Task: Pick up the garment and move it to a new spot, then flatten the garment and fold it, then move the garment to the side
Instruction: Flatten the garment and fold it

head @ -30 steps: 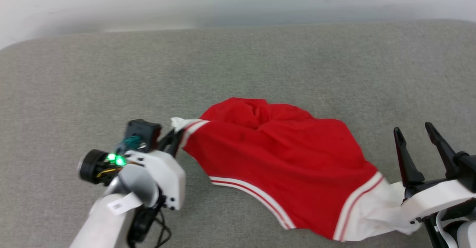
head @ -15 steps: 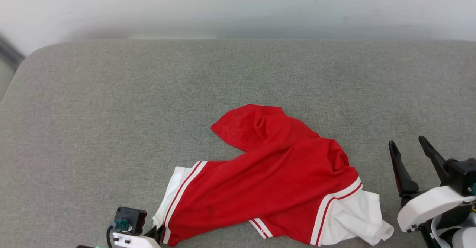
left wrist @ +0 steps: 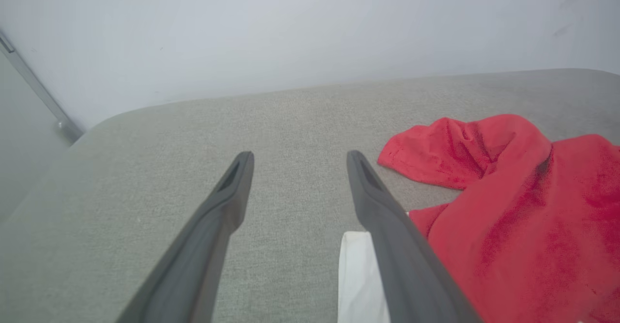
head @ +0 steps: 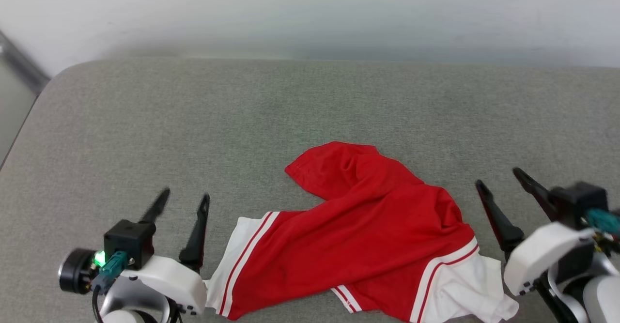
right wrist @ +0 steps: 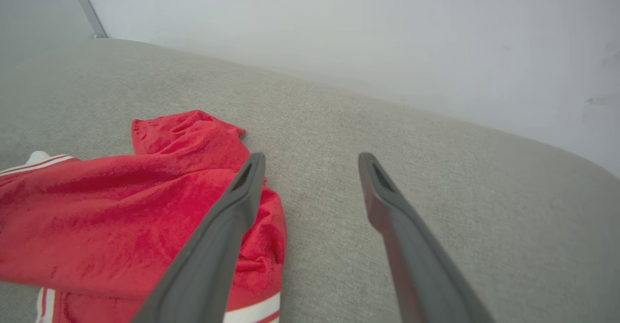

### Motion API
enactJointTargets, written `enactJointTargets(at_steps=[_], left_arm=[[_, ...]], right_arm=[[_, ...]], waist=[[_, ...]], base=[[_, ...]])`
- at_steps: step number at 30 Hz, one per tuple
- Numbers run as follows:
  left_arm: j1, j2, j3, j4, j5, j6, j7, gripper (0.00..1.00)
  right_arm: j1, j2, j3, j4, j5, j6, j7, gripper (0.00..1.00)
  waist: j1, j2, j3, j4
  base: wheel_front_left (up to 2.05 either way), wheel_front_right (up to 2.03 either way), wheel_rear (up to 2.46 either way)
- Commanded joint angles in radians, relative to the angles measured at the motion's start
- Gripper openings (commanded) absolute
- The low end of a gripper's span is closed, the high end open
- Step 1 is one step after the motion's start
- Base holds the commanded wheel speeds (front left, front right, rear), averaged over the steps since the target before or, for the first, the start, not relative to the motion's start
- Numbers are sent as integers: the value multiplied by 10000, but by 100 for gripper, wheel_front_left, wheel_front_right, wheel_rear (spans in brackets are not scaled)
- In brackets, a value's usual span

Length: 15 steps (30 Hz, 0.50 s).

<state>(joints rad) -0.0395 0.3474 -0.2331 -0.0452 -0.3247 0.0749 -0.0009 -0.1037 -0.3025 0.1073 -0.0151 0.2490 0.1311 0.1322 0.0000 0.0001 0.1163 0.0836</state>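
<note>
Garment [head: 368,236] lies crumpled on grey cushioned surface [head: 310,110], low in head view toward 6 o'clock. Red body bunched, white striped sleeves spilling out at 7 and 5 o'clock.

Left pincer [head: 185,194] at 8 o'clock: fingers spread, nothing between them, pointing roughly 12 to 1 o'clock. Inner finger just beside white sleeve edge; contact unclear.

Right pincer [head: 498,177] at 4 o'clock: fingers spread, holding nothing, leaning toward 11 o'clock. White wrist shell close by other sleeve.

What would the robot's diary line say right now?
left hand: open | right hand: open | crumpled red-and-white soft jersey shirt: ungripped, unfolded, on grey fabric cushion
</note>
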Motion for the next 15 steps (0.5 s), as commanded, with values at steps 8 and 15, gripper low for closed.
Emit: enactJointTargets(at_steps=[8,15], left_arm=[[-611,-174,-279,-201,656,-98,-1915,100],[-1042,-636,-796,66,838,-316,-2396,100]], right_arm=[[-1963,-1583,2289,-689,1495,-7,3956,100],[-3784,-1776,3717,918,2042,-7,6365,100]], waist=[[0,-1,348,589],[0,-1,941,1431]], base=[[0,0,0],[0,0,0]])
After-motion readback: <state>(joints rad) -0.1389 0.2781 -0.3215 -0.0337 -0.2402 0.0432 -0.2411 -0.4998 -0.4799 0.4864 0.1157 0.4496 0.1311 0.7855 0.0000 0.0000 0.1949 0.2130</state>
